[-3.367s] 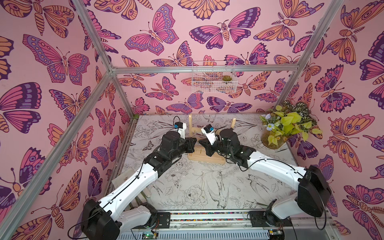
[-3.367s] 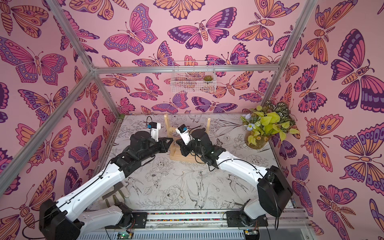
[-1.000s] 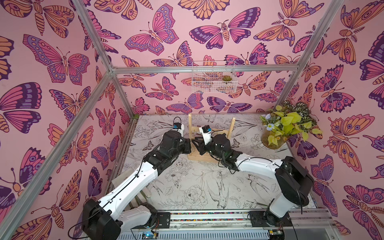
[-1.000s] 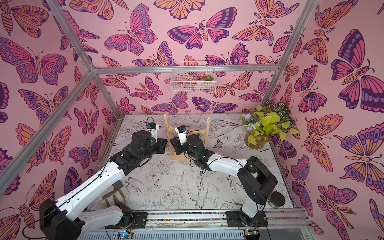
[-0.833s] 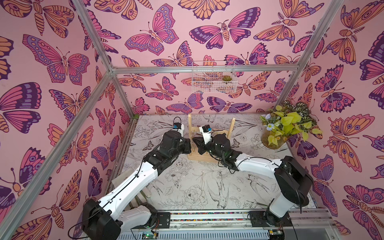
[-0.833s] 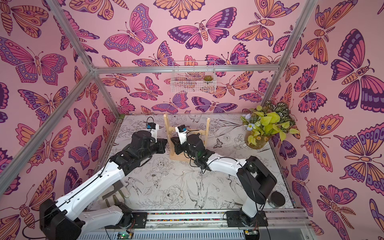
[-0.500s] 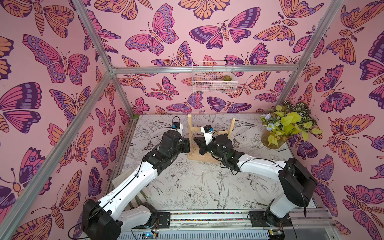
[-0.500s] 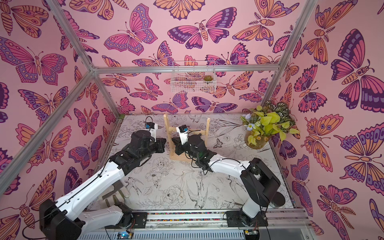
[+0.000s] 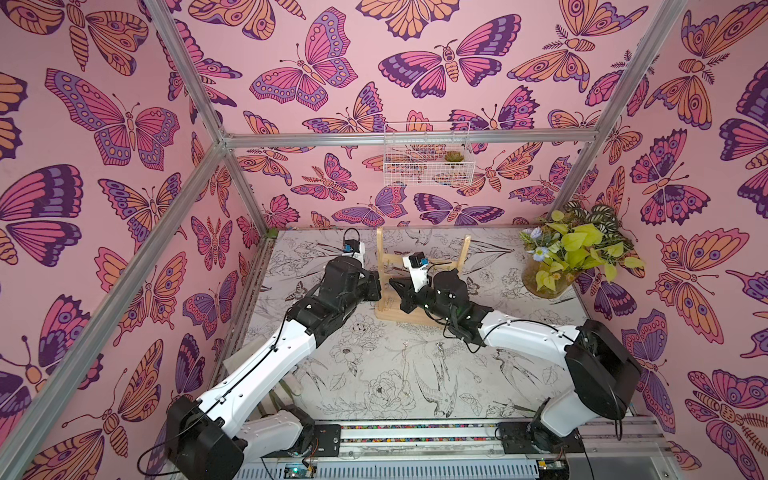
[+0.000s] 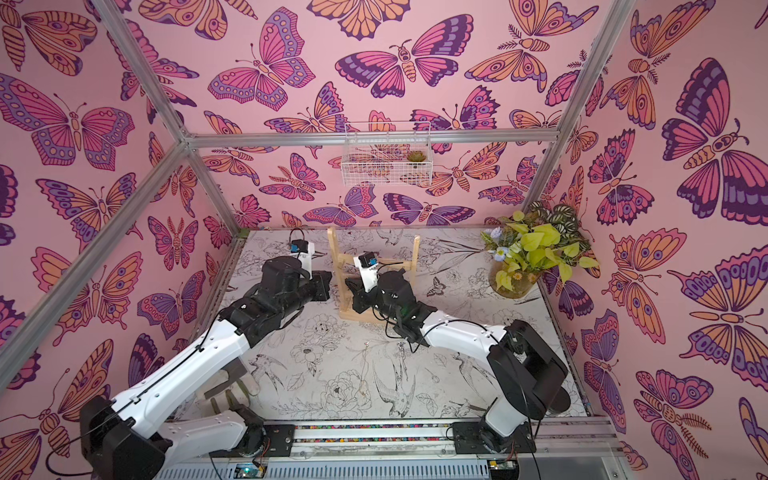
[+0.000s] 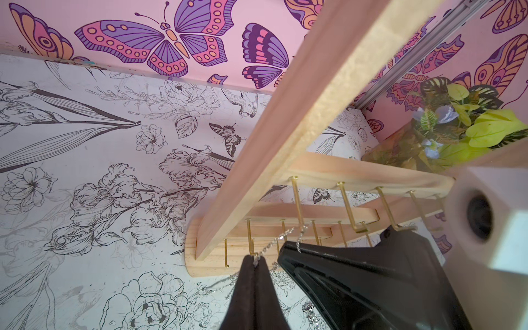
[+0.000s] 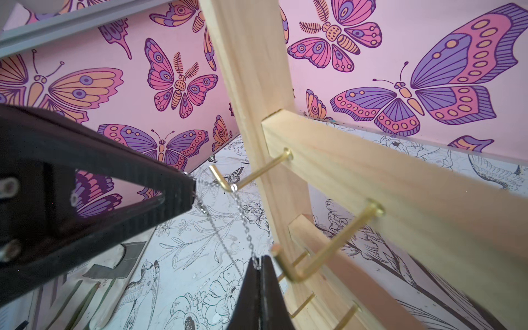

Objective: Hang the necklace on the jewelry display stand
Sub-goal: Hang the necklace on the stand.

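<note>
Over the flower-printed bench (image 9: 374,395), the right tool (image 12: 257,264) has just pinched shut on the necklace (image 12: 243,221); the left tool (image 12: 191,189) is clamped on it too. The chain crosses an end hook (image 12: 257,171) of the jewelry display stand (image 12: 251,71), so letting go looks near.

One necklace (image 12: 242,220), one stand (image 9: 395,314), one basket (image 9: 428,174)

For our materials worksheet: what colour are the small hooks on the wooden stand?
Gold, like polished brass. The hooks show best in the right wrist view.
</note>
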You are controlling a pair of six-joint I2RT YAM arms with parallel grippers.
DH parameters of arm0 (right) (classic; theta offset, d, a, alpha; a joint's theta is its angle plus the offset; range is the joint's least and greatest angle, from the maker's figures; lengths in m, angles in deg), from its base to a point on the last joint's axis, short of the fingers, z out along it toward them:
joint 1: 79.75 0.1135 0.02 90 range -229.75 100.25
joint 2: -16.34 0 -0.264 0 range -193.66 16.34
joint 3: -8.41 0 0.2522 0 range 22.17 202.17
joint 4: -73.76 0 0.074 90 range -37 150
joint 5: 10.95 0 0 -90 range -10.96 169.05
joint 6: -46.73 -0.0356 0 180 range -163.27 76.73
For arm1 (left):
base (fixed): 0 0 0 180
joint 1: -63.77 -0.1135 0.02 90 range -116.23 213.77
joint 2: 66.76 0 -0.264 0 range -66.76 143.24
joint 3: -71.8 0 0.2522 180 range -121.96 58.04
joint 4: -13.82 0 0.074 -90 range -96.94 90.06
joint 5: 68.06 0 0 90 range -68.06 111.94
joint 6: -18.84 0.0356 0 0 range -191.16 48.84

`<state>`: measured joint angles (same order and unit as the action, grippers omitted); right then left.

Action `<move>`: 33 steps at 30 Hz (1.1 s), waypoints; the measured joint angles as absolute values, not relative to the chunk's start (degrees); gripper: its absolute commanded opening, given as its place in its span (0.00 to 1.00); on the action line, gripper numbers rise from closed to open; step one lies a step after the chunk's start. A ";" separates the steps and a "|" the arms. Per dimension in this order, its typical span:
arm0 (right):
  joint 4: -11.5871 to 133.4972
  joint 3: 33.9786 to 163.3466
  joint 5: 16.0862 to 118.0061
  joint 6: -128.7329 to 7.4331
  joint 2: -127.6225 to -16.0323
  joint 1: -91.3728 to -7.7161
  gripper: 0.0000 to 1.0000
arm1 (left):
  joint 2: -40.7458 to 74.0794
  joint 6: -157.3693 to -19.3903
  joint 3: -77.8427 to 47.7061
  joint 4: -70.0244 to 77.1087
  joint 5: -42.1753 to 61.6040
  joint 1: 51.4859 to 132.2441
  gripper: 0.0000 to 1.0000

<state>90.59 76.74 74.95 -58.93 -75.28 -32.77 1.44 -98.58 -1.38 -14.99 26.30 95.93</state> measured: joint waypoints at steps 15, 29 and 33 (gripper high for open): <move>88.89 76.74 77.57 -57.75 -75.49 -32.77 0.00 | 3.10 -98.62 -2.91 -14.57 26.92 95.93 0.02; 86.61 76.76 78.88 -55.95 -76.83 -32.72 0.00 | 3.04 -100.22 -2.04 -14.79 27.03 95.91 0.17; 86.27 76.78 79.03 -55.43 -76.83 -32.72 0.00 | 2.80 -100.44 -1.75 -14.92 27.59 95.91 0.20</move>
